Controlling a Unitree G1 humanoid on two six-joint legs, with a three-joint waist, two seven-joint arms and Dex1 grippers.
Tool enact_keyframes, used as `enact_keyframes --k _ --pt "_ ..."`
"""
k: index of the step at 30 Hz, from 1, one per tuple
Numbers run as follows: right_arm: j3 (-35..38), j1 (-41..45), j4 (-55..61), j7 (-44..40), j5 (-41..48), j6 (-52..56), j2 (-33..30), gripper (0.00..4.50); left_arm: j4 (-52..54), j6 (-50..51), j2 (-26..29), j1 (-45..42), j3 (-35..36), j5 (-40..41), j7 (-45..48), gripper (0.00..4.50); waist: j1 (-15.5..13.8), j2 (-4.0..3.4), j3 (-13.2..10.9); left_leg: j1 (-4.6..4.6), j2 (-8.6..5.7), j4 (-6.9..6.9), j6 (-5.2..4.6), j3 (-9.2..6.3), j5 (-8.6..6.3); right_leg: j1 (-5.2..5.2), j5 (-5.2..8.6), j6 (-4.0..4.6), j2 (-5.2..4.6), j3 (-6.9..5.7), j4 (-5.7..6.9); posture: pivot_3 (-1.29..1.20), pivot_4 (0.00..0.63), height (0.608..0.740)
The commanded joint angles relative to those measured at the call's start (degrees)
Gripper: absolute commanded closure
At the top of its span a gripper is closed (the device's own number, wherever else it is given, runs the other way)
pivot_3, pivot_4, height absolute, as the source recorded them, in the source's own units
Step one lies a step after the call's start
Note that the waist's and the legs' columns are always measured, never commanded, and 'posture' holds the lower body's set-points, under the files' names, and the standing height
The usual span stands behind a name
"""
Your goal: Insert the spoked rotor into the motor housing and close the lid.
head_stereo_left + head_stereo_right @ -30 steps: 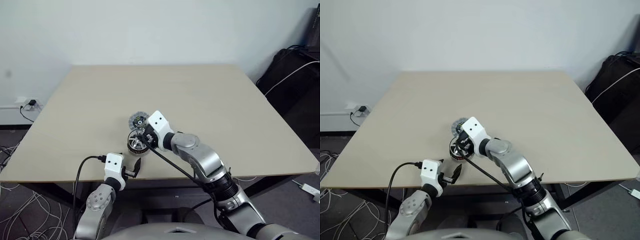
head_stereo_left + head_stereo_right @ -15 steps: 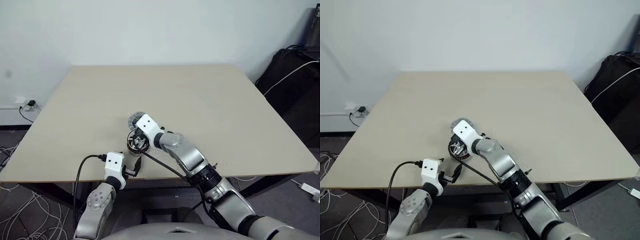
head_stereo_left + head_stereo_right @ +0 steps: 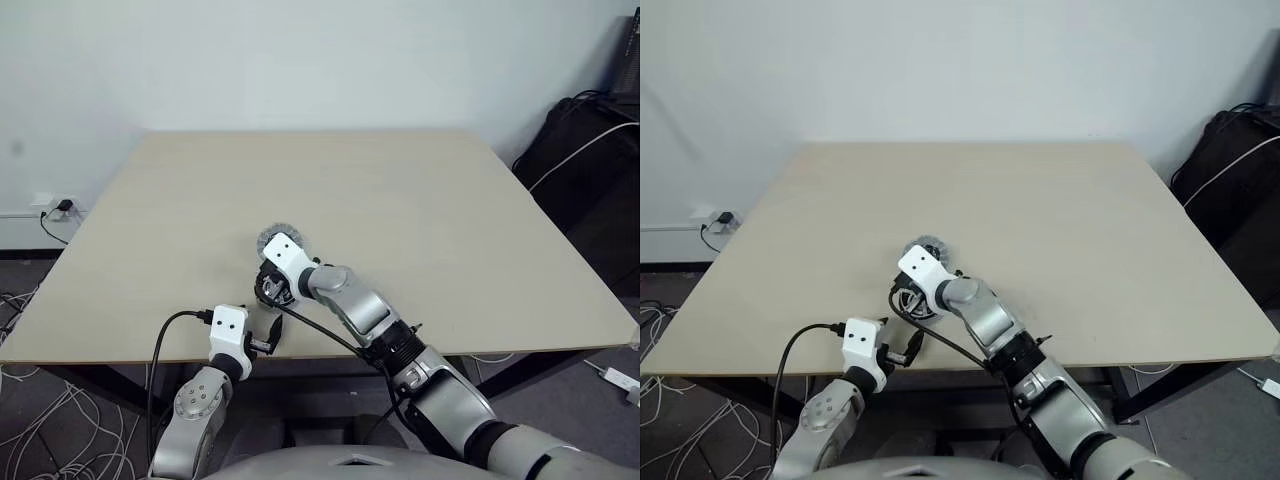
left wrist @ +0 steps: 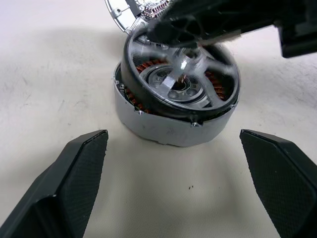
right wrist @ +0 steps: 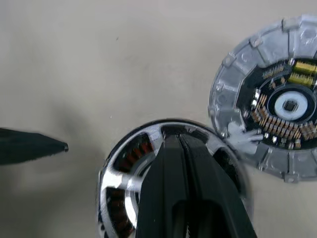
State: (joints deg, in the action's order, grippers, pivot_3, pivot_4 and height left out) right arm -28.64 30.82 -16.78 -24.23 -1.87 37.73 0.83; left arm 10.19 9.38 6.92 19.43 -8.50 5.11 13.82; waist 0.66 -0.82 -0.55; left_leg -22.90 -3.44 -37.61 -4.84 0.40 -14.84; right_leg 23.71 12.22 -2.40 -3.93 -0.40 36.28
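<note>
One edge of the spoked rotor sits tilted above the motor housing.

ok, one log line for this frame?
right gripper: shut on spoked rotor | rotor: tilted in motor housing | left gripper: open, idle | lid: beside housing

spoked rotor tilted in motor housing, lid just behind
</note>
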Motion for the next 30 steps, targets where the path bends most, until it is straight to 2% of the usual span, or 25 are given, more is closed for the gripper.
enact_keyframes --k 1,4,8,11,24,30 --pt "1.41 -0.52 4.8 -1.14 0.56 1.97 -0.45 4.45 1.72 -0.85 -0.13 -0.46 -0.08 0.02 0.07 0.0 0.02 -0.01 0.0 0.0 0.0 0.0 0.0 0.0 0.0 0.01 0.0 0.0 0.0 0.01 0.01 0.0 0.0 0.74" --pt "1.42 -1.2 6.62 -1.49 0.64 2.41 -0.65 4.45 1.52 -0.81 -0.19 -0.69 -0.22 0.02 0.17 0.0 0.03 -0.01 -0.01 0.0 0.0 0.0 0.0 0.0 0.0 0.01 0.0 0.0 0.0 0.01 0.01 0.0 0.0 0.74" --pt "5.38 -3.14 12.08 -0.74 3.21 -1.84 0.46 4.45 1.47 -0.87 -0.23 -0.87 -0.23 0.1 0.23 0.0 -0.01 -0.01 -0.01 0.0 0.0 0.0 0.0 -0.02 0.0 0.03 -0.01 -0.02 0.0 0.0 0.03 0.0 0.0 0.74" --pt "5.66 -4.42 13.62 0.45 2.09 -3.96 -0.7 4.45 1.54 -0.88 -0.12 -0.71 -0.21 0.09 0.3 0.0 -0.06 0.0 0.0 0.0 0.0 0.0 0.0 -0.03 0.0 0.01 -0.02 -0.04 0.0 -0.02 0.03 0.0 0.0 0.74" --pt "2.56 -5.17 -2.08 0.0 -1.19 -6.3 -0.86 4.45 1.44 -0.72 0.03 -1.12 -0.42 -0.14 0.4 0.0 0.02 -0.01 0.01 0.03 0.0 -0.01 0.03 -0.03 0.02 0.0 0.04 0.07 -0.01 -0.01 0.09 0.0 0.0 0.74" --pt "2.06 -5.66 -1.08 -2.36 -1.8 -5.05 -2.39 4.45 1.54 -0.85 -0.08 -0.68 -0.31 -0.12 0.19 0.0 -0.02 -0.12 0.17 0.17 0.01 0.0 0.03 -0.02 0.02 -0.11 0.06 0.09 -0.01 0.01 0.11 0.0 0.0 0.74"
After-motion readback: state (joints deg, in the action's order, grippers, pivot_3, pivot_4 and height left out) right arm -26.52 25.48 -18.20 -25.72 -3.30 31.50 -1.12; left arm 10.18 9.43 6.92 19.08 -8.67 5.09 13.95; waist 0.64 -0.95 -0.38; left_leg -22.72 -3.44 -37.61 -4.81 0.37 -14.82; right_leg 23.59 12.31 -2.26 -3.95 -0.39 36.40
